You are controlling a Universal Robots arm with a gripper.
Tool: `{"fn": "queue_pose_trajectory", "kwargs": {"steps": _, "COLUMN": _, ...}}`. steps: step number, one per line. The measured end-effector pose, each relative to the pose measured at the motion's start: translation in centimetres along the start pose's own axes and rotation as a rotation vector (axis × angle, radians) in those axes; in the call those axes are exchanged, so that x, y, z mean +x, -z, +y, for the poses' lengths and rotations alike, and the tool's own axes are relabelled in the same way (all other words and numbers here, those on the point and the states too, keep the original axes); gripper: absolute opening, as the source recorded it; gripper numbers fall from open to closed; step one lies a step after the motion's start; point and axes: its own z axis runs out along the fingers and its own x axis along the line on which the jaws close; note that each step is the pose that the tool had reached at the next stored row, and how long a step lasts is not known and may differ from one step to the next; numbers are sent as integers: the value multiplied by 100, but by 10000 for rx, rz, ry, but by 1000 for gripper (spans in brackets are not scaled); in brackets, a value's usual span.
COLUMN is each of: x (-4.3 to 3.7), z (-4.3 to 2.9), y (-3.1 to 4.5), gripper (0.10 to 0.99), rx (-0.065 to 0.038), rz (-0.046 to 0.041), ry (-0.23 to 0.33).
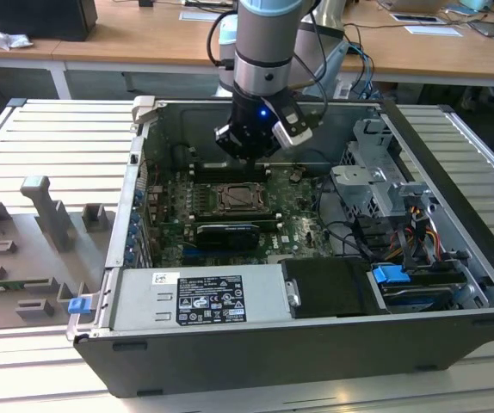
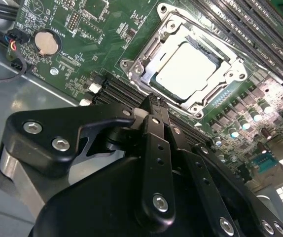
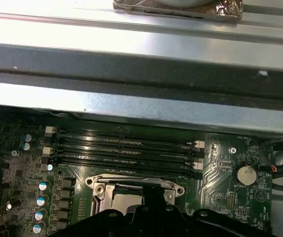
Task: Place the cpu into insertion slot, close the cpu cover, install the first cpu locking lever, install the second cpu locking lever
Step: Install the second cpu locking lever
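Observation:
The cpu (image 2: 191, 66) lies flat in the insertion slot (image 1: 241, 200), its pale face showing through the cut-out of the cpu cover (image 2: 146, 49). The silver cover lies down around the chip. My gripper (image 2: 154, 101) hangs a little above the socket's far edge, its black fingers (image 2: 154, 148) pressed together with nothing between them. In the exterior view the gripper (image 1: 249, 155) hovers just behind the socket, inside the open computer case. In the first wrist view the cover (image 3: 131, 186) sits just beyond the gripper (image 3: 154, 195).
Black memory slots (image 3: 122, 153) run beside the socket. A coin battery (image 2: 48, 43) and cables (image 2: 3, 44) sit near the case wall (image 3: 141, 74). A long black card (image 1: 225, 234) lies in front of the socket, the drive cage (image 1: 376, 185) on the exterior view's right.

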Motion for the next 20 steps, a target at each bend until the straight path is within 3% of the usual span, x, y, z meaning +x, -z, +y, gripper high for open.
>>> {"fn": "queue_pose_trajectory", "kwargs": {"steps": 5, "x": 3, "z": -24, "y": 4, "gripper": 106, "rx": 1, "rz": 1, "ry": -2}}
{"fn": "queue_pose_trajectory", "kwargs": {"steps": 11, "x": 2, "z": -19, "y": 89, "gripper": 106, "rx": -1, "rz": -6, "ry": -49}}
{"fn": "queue_pose_trajectory", "kwargs": {"steps": 19, "x": 12, "z": -127, "y": 107, "gripper": 106, "rx": 1, "rz": -7, "ry": -74}}
{"fn": "queue_pose_trajectory", "kwargs": {"steps": 20, "x": 13, "z": -125, "y": 154, "gripper": 106, "rx": 1, "rz": -8, "ry": -75}}
